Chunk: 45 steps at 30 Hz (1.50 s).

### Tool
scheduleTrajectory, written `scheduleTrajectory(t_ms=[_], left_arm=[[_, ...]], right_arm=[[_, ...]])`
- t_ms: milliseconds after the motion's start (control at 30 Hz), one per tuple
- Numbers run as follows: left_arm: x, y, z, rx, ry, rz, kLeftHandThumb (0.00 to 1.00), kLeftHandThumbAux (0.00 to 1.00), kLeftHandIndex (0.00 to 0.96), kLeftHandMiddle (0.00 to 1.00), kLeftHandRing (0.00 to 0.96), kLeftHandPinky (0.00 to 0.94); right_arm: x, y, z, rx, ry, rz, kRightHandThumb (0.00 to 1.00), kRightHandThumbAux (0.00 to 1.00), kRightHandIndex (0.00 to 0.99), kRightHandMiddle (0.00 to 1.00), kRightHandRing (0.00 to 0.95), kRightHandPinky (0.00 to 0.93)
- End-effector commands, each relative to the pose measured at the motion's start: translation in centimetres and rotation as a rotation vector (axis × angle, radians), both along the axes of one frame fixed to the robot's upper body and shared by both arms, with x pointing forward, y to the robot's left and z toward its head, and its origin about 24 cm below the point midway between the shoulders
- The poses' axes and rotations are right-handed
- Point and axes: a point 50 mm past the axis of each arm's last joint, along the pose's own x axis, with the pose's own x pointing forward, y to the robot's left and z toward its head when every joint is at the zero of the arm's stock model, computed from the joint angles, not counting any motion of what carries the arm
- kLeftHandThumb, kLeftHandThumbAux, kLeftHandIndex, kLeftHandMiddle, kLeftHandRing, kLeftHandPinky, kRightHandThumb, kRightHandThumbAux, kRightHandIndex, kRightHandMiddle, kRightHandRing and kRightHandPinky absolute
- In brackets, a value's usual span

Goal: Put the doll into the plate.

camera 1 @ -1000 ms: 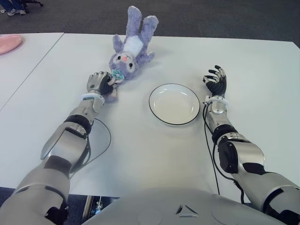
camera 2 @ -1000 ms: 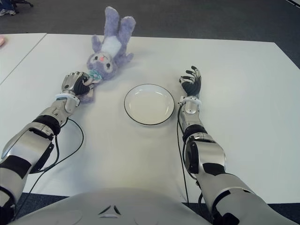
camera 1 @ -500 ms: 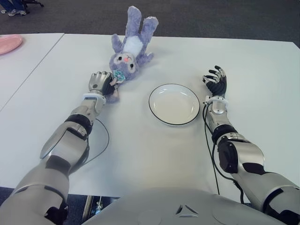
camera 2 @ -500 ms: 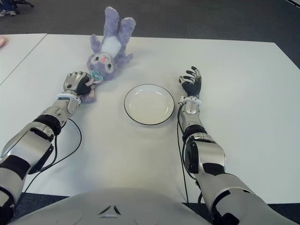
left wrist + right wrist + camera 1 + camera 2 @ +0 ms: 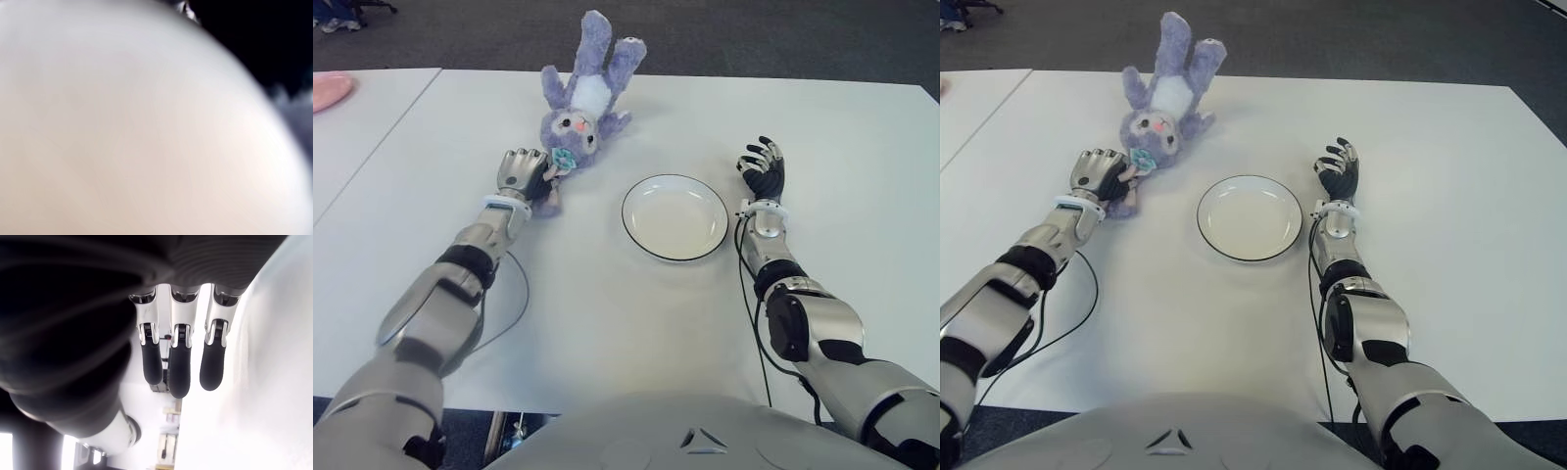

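A purple plush rabbit doll (image 5: 579,108) lies on the white table (image 5: 607,313), head toward me, legs pointing away. My left hand (image 5: 525,174) sits at the doll's near ear, its fingers curled shut on that ear. The white plate with a dark rim (image 5: 675,217) stands empty to the right of the doll. My right hand (image 5: 762,168) shows just right of the plate with its fingers (image 5: 179,367) spread and holding nothing. The left wrist view is filled by a pale blur and shows no fingers.
A pink plate (image 5: 331,90) lies on a second table at the far left. A black cable (image 5: 514,294) loops beside my left forearm. Dark floor lies beyond the table's far edge.
My left hand has turned slightly with the doll's ear, and the doll has stayed in place. The right hand has not moved.
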Motion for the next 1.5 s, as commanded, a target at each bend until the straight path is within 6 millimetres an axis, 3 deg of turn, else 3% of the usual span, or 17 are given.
scheduleTrajectory(t_ms=[33, 200, 467, 733, 1300, 1500], left_arm=[[-2.7, -0.5, 1.7, 0.115, 0.007, -0.127, 0.601, 0.752, 0.769, 0.853, 0.842, 0.855], [-3.6, -1.6, 4.9, 0.114, -0.073, -0.18, 0.609, 0.751, 0.783, 0.869, 0.861, 0.885], [-5.6, -3.1, 5.9, 0.056, -0.163, -0.246, 0.641, 0.749, 0.814, 0.898, 0.897, 0.913], [-6.8, -4.2, 8.4, 0.02, -0.315, -0.329, 0.656, 0.747, 0.813, 0.899, 0.895, 0.904], [-6.8, -3.9, 9.1, 0.047, -0.369, -0.335, 0.689, 0.726, 0.804, 0.877, 0.876, 0.878], [-6.7, -3.9, 9.1, 0.059, -0.4, -0.331, 0.694, 0.724, 0.803, 0.863, 0.862, 0.869]], right_arm=[[-8.4, 1.1, -10.6, 0.142, 0.455, -0.051, 0.71, 0.89, 0.16, 0.287, 0.356, 0.369], [-8.4, 1.2, -10.6, 0.148, 0.457, -0.053, 0.79, 0.885, 0.159, 0.304, 0.371, 0.358], [-8.4, 1.3, -10.6, 0.16, 0.451, -0.057, 0.848, 0.878, 0.159, 0.312, 0.375, 0.324], [-8.3, 1.5, -10.5, 0.146, 0.458, -0.056, 0.861, 0.884, 0.153, 0.312, 0.343, 0.257], [-8.2, 1.7, -10.5, 0.145, 0.45, -0.054, 0.882, 0.875, 0.156, 0.236, 0.348, 0.302], [-8.2, 1.7, -10.4, 0.144, 0.442, -0.061, 0.915, 0.87, 0.179, 0.234, 0.363, 0.271]])
